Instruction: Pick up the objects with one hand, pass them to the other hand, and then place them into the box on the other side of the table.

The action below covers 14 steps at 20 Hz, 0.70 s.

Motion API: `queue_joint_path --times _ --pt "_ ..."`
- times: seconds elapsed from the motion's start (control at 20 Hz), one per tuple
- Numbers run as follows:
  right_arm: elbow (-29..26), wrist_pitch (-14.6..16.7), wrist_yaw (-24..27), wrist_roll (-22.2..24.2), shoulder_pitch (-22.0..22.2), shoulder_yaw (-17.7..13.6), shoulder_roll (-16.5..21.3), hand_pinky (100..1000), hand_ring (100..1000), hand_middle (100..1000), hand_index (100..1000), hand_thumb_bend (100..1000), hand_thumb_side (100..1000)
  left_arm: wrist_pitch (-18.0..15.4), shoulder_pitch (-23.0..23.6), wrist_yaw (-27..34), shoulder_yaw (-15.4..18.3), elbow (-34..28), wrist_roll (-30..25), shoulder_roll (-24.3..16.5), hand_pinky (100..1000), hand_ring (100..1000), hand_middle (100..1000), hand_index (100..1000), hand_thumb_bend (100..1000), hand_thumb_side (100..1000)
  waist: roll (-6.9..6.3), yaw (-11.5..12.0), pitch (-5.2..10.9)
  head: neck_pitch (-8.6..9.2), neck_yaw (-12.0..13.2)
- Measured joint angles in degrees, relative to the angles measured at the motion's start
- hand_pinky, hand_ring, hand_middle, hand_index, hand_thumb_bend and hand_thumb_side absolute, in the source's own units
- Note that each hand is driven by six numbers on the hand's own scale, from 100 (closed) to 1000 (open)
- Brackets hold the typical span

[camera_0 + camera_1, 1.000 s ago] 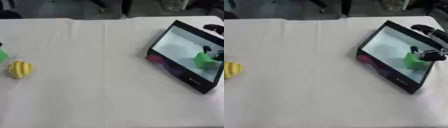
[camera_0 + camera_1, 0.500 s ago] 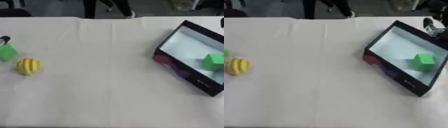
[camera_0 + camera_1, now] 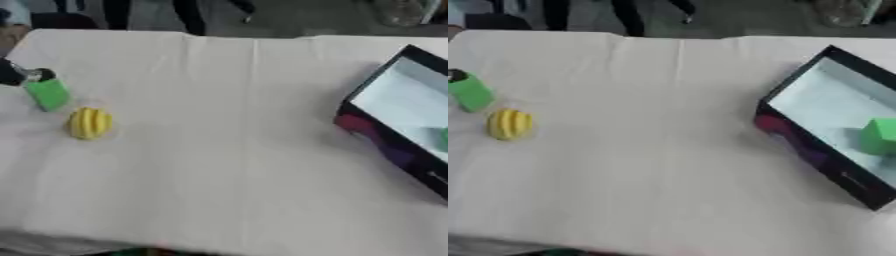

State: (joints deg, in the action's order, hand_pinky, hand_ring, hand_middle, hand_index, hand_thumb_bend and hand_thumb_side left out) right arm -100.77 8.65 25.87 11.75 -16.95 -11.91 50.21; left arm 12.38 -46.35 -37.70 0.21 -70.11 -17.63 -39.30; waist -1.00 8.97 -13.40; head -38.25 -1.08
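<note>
Fingertips of the left hand (image 3: 16, 75) show dark at the 9 o'clock edge, touching the top of a green block (image 3: 48, 94); whether they are curled or straight cannot be told. Just beside the block, toward 5 o'clock, lies a ribbed yellow object (image 3: 89, 123) on the white tabletop (image 3: 219, 150). Well apart at 3 o'clock, the black box (image 3: 798, 145) holds a green cube (image 3: 878, 135).

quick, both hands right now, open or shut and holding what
Left hand: only a dark tip shows at the left edge, touching the green block; open or shut cannot be told.
Right hand: not in view.
</note>
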Motion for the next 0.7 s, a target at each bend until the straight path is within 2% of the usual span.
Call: queue_joint_path --times 0.25,0.55,0.7 --pt "-1.12 -0.64 0.55 -0.43 -0.25 0.0 0.01 1000 1000 1000 1000 100 523 -1.47 -5.4 -0.97 -0.12 10.62 -5.66 -1.25 839 813 777 876 869 190 0.0 -0.68 0.0 0.1 1.16" --pt "-1.65 -1.46 1.81 -1.43 -0.78 -0.8 0.04 1000 1000 1000 1000 100 530 0.15 -10.92 -3.62 -0.4 21.91 -9.07 -1.25 865 836 791 875 911 217 -0.4 -2.23 -0.08 0.48 2.78" --pt "-1.67 -1.78 2.48 -1.86 -0.91 -1.17 0.06 1000 1000 1000 1000 100 530 0.52 -12.3 -5.49 -0.28 25.21 -9.86 -1.25 865 836 791 875 911 217 -0.5 -2.45 -0.08 0.68 3.79"
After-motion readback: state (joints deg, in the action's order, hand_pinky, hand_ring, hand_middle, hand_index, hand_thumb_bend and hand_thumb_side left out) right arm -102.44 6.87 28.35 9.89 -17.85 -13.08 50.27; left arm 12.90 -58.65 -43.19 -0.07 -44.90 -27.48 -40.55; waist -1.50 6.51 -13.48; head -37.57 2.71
